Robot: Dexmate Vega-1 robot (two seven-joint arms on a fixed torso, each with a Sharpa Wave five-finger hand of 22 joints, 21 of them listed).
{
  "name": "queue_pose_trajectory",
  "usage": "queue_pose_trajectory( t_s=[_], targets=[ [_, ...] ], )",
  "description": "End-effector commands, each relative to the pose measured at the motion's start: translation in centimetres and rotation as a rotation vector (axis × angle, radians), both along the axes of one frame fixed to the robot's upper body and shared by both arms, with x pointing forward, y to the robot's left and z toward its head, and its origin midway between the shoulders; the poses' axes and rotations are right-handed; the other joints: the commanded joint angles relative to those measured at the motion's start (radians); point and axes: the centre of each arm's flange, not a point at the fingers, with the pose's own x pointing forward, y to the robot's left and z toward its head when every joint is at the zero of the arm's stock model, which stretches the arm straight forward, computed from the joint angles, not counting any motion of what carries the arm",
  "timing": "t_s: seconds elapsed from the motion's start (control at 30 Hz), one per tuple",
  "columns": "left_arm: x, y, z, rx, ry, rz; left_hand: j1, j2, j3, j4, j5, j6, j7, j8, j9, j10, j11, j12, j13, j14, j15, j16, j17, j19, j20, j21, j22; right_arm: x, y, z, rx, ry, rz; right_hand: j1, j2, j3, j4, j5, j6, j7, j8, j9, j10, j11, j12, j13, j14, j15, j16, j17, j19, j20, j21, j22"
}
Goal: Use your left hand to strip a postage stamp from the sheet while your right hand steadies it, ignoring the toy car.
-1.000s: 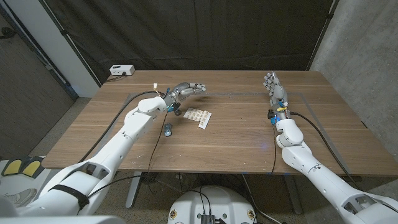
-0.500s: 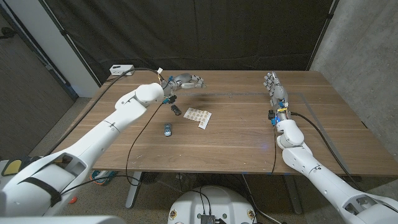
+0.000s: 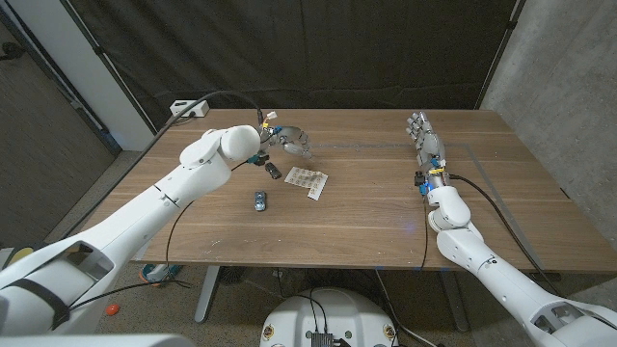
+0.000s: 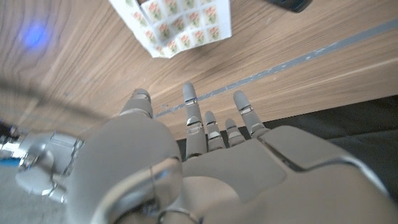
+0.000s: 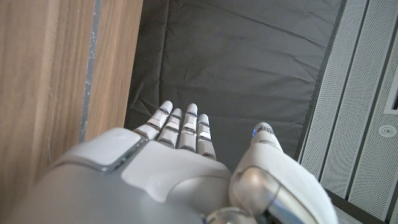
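Your left hand (image 3: 292, 141) hangs above the brown wood-grain bench (image 3: 366, 217), its fingers (image 4: 189, 112) spread apart and holding nothing; in the head view it sits at about 11 o'clock from the white sheet of small red-and-green postage stamps (image 3: 308, 179), near it but clear of it. In the left wrist view the same sheet of stamps (image 4: 177, 25) lies flat on the wood beyond your fingertips, with one corner curling up slightly, and nothing touches it. A small black oblong object (image 3: 274, 171) lies just beside the sheet at its 9 o'clock; it looks like another small toy car. The little blue toy car (image 3: 259, 200) stands on the bench at about 8 o'clock from the sheet, apart from it. Your right hand (image 3: 425, 138) is well away at the sheet's 3 o'clock, near the far right part of the bench, fingers straight, close together and pointing away from you, gripping nothing; the right wrist view shows its fingers (image 5: 187, 127) pointing toward the black curtain (image 3: 318, 48). A white box with a cable (image 3: 189, 107) sits by the far left corner of the bench.
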Motion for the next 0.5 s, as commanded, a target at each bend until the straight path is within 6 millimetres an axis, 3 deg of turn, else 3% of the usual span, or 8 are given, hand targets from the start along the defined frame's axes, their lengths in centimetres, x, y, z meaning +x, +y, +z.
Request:
queue_pose_trajectory(
  t_s=[0.03,0.17,0.2,0.5],
  targets=[
    [0.2,2.4,1.5,0.384,-0.211,0.415,-0.008,0.0,-0.006,-0.002,0.011,0.034,-0.015,0.005,-0.005,0.009,-0.004,-0.005,-0.001,-0.002,0.0,0.015,0.0,-0.255,0.012,0.002,-0.002,-0.4,-0.3,-1.0,0.018,0.0,0.003,0.003,-0.004,-0.003,-0.007,0.0,0.009,-0.004,0.005,0.002,0.006,-0.002,0.004,0.004,0.011,-0.002,-0.002,0.002,0.007,-0.005,-0.005,0.003],
    [1.1,2.7,1.2,0.388,-0.185,0.427,-0.002,0.0,-0.005,-0.007,0.014,0.044,-0.032,0.004,-0.012,0.014,-0.013,-0.008,-0.003,0.004,-0.004,0.02,-0.002,-0.25,0.018,0.003,-0.005,-0.5,-0.6,-1.1,0.023,-0.002,-0.002,0.001,-0.006,-0.004,-0.006,-0.001,0.009,-0.005,0.005,0.002,0.006,-0.003,0.004,0.005,0.011,-0.002,-0.002,0.002,0.007,-0.007,-0.006,0.003],
    [1.3,2.8,1.1,0.392,-0.183,0.432,0.005,-0.003,-0.005,-0.012,0.016,0.045,-0.049,0.001,-0.016,0.016,-0.014,-0.01,-0.005,0.004,-0.003,0.021,-0.004,-0.25,0.019,0.003,-0.006,-0.5,-0.6,-1.1,0.023,-0.002,-0.005,0.001,-0.006,-0.004,-0.006,-0.001,0.009,-0.005,0.005,0.002,0.006,-0.003,0.004,0.005,0.011,-0.002,-0.002,0.002,0.007,-0.006,-0.006,0.003],
    [2.3,2.9,0.4,0.364,-0.2,0.411,0.011,-0.016,-0.012,-0.021,0.02,0.023,-0.048,-0.018,-0.028,0.015,-0.021,-0.018,-0.008,0.003,-0.01,0.025,-0.008,-0.246,0.013,0.003,-0.011,-0.1,-0.6,-1.6,0.031,0.002,0.002,-0.002,-0.007,-0.006,-0.005,-0.001,0.009,-0.004,0.004,0.002,0.008,-0.002,0.004,0.005,0.013,-0.003,-0.001,0.003,0.008,-0.007,-0.008,0.003]
  ],
)
